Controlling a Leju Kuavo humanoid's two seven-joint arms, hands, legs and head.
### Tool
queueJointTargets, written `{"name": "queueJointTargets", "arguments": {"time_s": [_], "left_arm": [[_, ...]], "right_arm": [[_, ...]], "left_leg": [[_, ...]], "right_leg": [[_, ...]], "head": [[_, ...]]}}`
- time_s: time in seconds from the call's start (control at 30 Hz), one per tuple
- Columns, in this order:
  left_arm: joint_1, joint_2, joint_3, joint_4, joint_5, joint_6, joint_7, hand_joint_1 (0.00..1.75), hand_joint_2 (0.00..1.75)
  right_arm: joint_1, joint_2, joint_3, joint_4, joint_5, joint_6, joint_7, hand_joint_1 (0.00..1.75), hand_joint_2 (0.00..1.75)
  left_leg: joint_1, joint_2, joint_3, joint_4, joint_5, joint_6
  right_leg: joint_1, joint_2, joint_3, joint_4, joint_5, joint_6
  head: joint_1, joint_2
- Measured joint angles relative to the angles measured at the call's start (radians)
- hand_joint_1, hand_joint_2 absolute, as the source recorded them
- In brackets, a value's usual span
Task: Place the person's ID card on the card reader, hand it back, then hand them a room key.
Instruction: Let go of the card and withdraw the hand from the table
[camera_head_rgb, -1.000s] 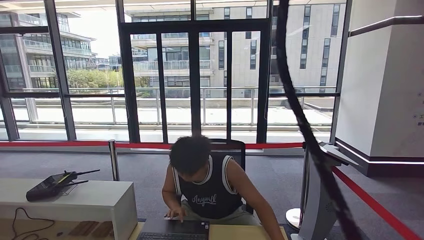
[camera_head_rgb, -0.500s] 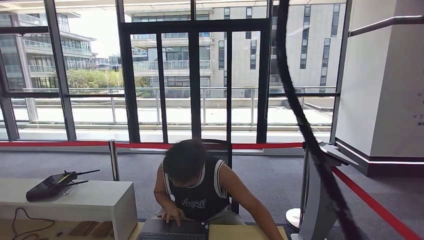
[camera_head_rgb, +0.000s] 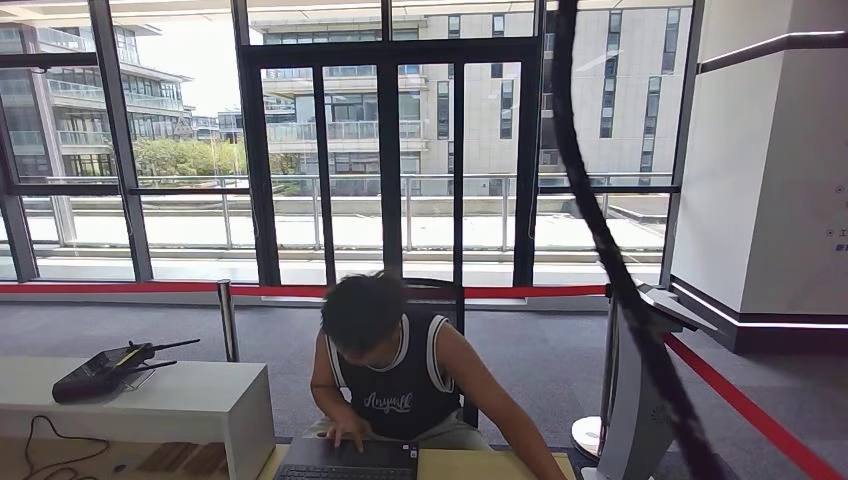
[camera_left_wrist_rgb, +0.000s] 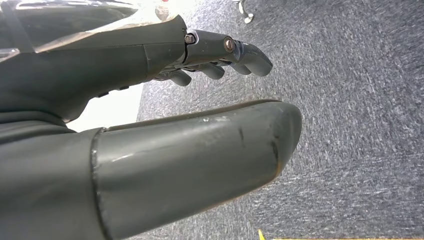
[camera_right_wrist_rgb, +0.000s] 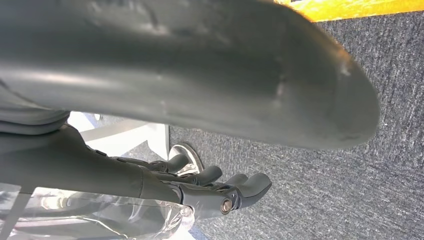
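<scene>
white counter (camera_head_rgb: 180, 405) bears black antenna device (camera_head_rgb: 105, 368); wooden desk (camera_head_rgb: 480, 466) bears laptop (camera_head_rgb: 348, 460).

Office lobby: glass doors (camera_head_rgb: 390, 160), red barrier belt (camera_head_rgb: 150, 289), grey carpet (camera_head_rgb: 560, 350), person (camera_head_rgb: 400, 375) at laptop (camera_head_rgb: 350, 458) desk.

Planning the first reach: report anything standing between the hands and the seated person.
Both the left hand and right hand hang empty over grey carpet. In the head view, a tan wooden desk bearing a black laptop lies before the person in the dark sleeveless top; a reach would likely cross it.
</scene>
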Motion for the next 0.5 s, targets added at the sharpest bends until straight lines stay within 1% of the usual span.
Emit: {"name": "queueJointTargets", "arguments": {"time_s": [0.5], "left_arm": [[0.000,-0.010,0.000,0.000,0.029,0.014,0.001,0.00,0.00]], "right_arm": [[-0.025,0.011,0.000,0.003,0.047,0.014,0.002,0.00,0.00]], "left_leg": [[0.000,0.000,0.000,0.000,0.000,0.000]], "right_leg": [[0.000,0.000,0.001,0.000,0.000,0.000]], "head": [[0.000,0.000]]}}
